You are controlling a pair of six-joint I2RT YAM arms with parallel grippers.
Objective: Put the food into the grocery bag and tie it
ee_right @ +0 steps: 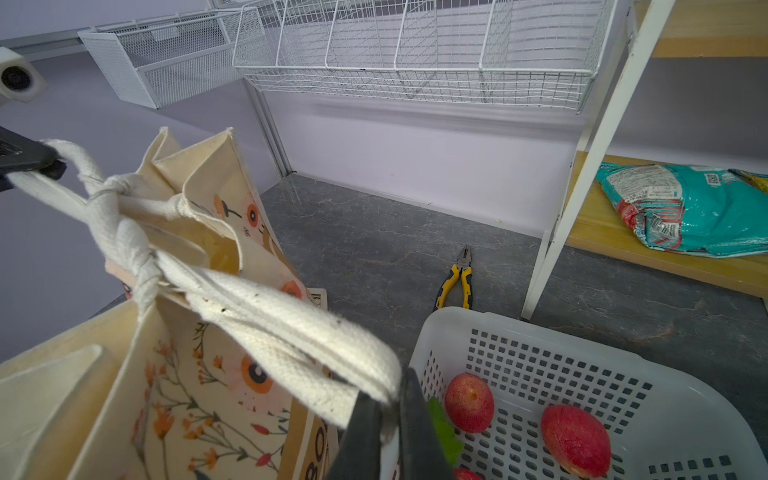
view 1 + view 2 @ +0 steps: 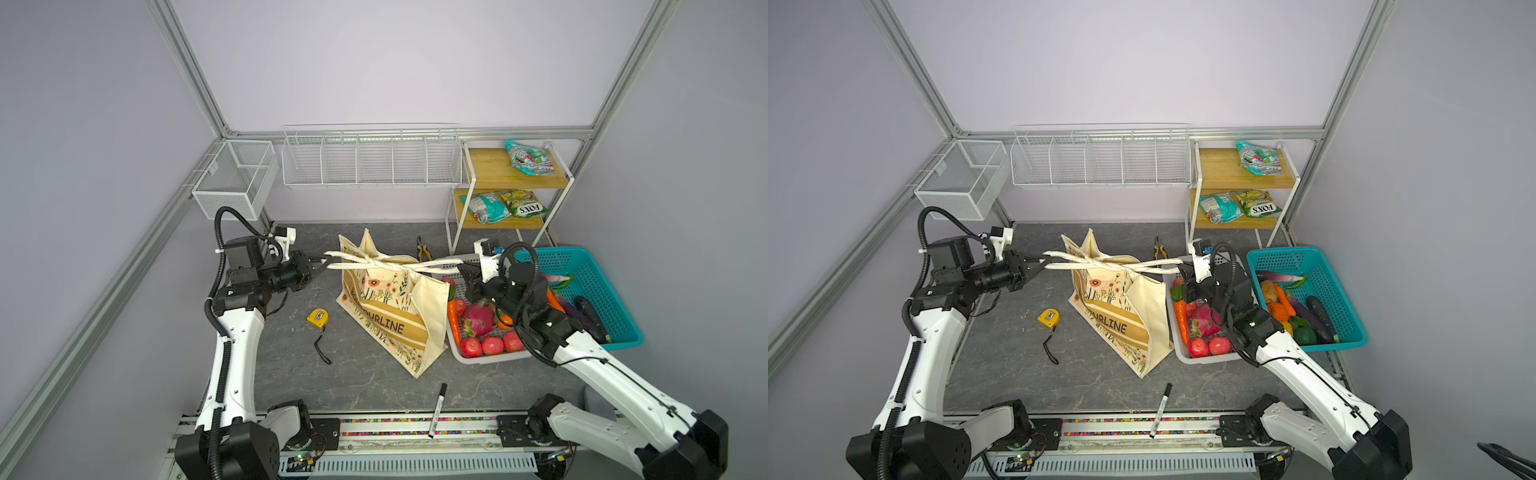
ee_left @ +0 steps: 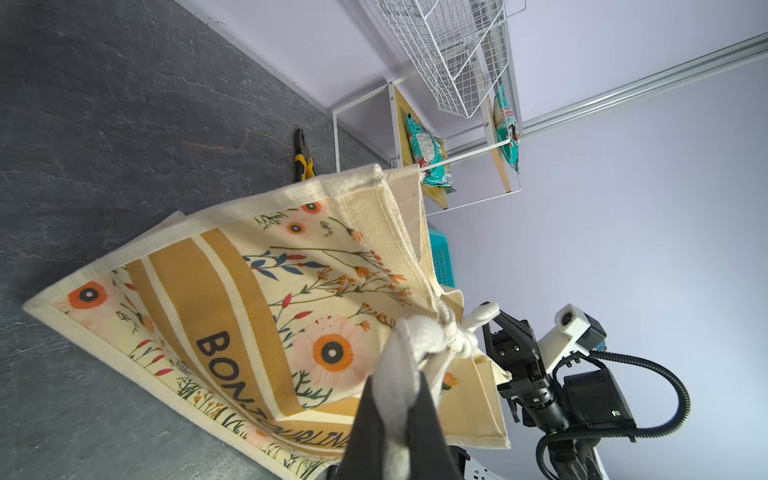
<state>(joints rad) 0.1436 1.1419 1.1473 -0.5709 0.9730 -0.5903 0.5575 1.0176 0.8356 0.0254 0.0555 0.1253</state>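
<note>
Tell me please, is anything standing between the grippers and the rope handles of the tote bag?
Nothing visible stands between them. The left gripper is shut on one loop of the rope handles and the right gripper on the other, with a knot above the canvas tote.

Taut handles [image 2: 376, 262] stretch nine to three above the bag [image 2: 395, 328]; a white basket [image 2: 494, 358] crowds its three o'clock side, pliers [image 2: 423, 249] lie at one, tape [image 2: 317, 318] at nine, open table [image 2: 353, 386] toward six.

Yellow tape measure [image 2: 317, 318] sits left of centre on the desk [image 2: 365, 374], pliers [image 2: 422, 248] near the back, black marker [image 2: 437, 410] at the bottom edge, teal basket [image 2: 602, 291] far right.
</note>
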